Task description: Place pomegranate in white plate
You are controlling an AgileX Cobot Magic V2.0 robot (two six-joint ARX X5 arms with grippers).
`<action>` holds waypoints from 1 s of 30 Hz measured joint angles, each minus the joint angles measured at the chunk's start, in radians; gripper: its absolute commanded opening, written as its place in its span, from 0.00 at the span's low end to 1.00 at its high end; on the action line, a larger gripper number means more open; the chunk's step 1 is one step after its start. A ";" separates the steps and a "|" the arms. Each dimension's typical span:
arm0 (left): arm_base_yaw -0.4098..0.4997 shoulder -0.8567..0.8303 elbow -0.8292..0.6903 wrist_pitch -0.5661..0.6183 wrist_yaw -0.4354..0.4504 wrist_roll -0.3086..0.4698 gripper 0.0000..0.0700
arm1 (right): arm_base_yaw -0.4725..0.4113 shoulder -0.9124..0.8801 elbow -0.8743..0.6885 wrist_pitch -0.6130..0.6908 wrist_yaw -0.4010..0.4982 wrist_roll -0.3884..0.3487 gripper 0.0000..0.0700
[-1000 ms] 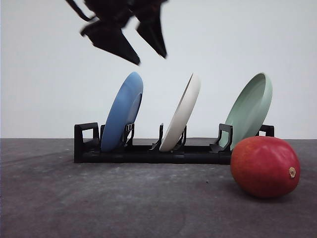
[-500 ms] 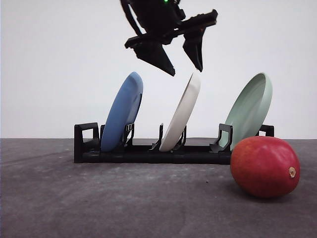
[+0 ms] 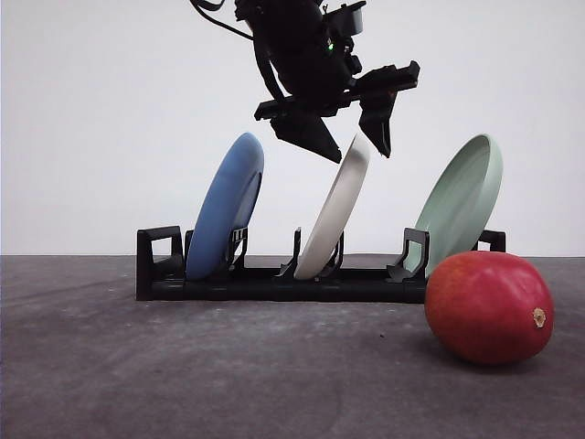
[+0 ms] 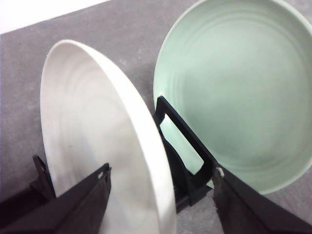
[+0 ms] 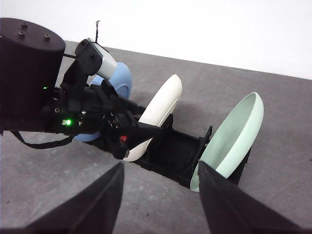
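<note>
My left jaws (image 3: 352,151) spread wide, straddling white plate (image 3: 336,212) rim in the rack (image 3: 274,279). Right jaws (image 5: 158,195) spread, empty. Next: clamp rim, lift out. Pomegranate (image 3: 489,307) lies on tabletop, well below-right.

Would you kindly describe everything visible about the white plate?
The white plate is round, shallow, matte off-white, with faint concentric rings and a raised rim. It stands on edge in the middle slot of the black rack, leaning right, between the blue plate and pale green plate. The open left hand straddles its top rim.

Left pincer (image 5: 127,138) straddles the white plate (image 5: 161,108) in the rack (image 5: 178,156)
</note>
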 measured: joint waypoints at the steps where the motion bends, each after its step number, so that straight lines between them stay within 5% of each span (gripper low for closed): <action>1: 0.003 0.002 0.000 0.001 0.000 0.002 0.56 | 0.000 0.000 0.000 0.000 0.000 0.000 0.43; 12: 0.028 0.024 0.000 -0.014 -0.001 0.003 0.55 | 0.000 0.000 0.000 0.000 0.000 0.000 0.43; 22: 0.027 0.024 0.000 -0.037 0.001 0.003 0.00 | 0.000 0.000 0.000 0.000 0.000 0.000 0.43; 30: 0.027 0.024 0.000 -0.042 0.006 -0.003 0.00 | 0.000 0.000 0.000 0.000 0.000 0.002 0.43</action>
